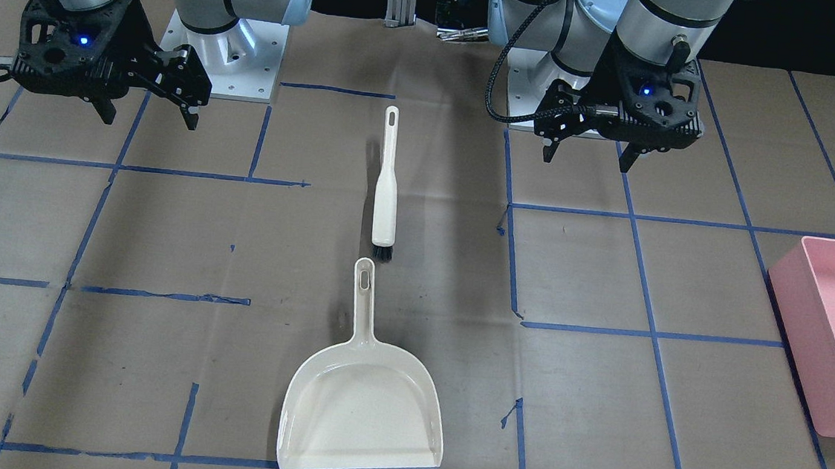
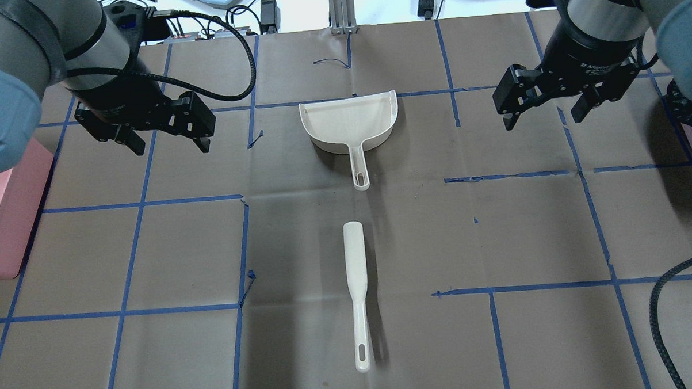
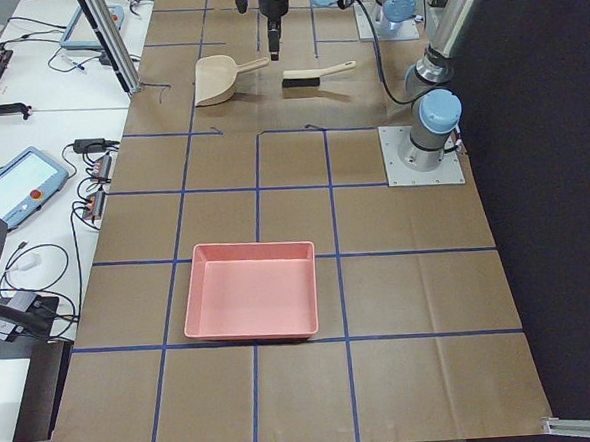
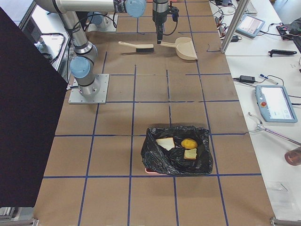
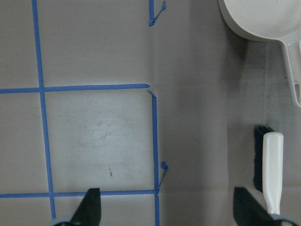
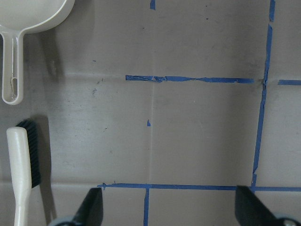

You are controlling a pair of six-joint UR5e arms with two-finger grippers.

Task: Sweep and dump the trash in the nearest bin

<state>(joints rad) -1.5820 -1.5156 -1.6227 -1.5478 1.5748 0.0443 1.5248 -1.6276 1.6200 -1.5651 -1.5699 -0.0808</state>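
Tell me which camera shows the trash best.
The exterior right view. It alone shows the two bread pieces and the fruit, lying in the black-bagged bin. The other views show none of the trash, just the dustpan, the brush and a pink bin.

Two white bread pieces and a round yellow-brown fruit lie in the black-lined bin.
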